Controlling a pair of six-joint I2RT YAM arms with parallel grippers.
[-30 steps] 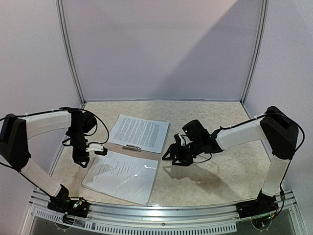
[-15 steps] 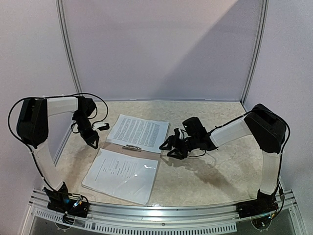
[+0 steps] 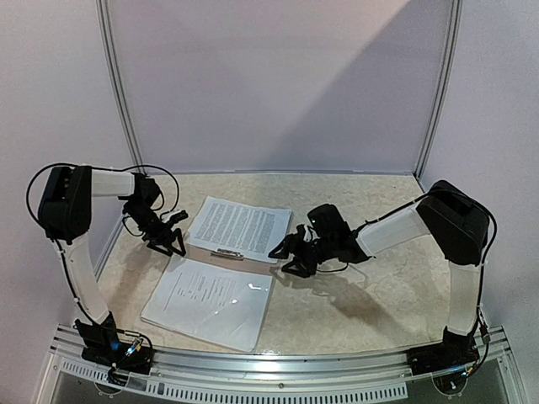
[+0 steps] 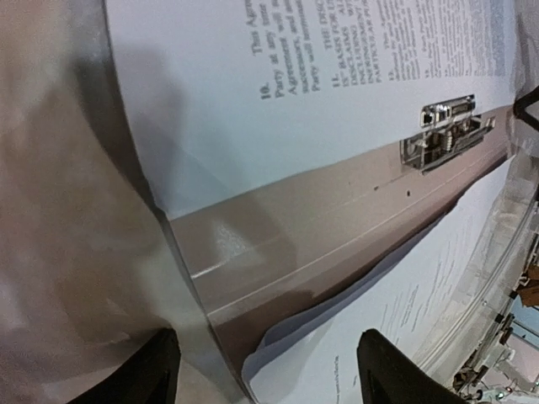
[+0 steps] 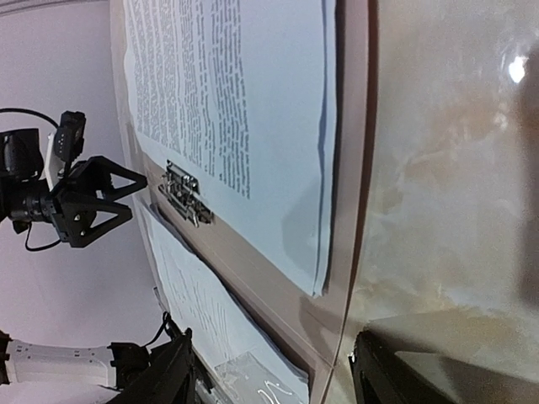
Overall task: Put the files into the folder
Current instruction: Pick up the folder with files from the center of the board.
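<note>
from my console i see the folder (image 4: 320, 223) lying open and flat on the table (image 3: 379, 286), between the two arms; its taupe spine runs across the middle with the metal clip (image 4: 445, 133) set on it; a printed sheet (image 3: 240, 228) lies on the far leaf, its text dense and black, its near edge reaching the clip; a sleeved sheet (image 3: 210, 300), glossy under the light, lies on the near leaf, turned a little askew from the far one; the left gripper (image 3: 178, 234) sits low at the folder's left edge, just beside the end of the spine, its jaws spread wide with nothing between them; the right gripper (image 3: 278, 261) sits at the folder's right edge, near the corner of the printed sheet, jaws likewise wide and holding nothing; whether either set of fingertips touches the folder or the table, i cannot tell; in the right wrist view the taupe border shows past the sheet's edge, and the left gripper faces me from beyond the clip
</note>
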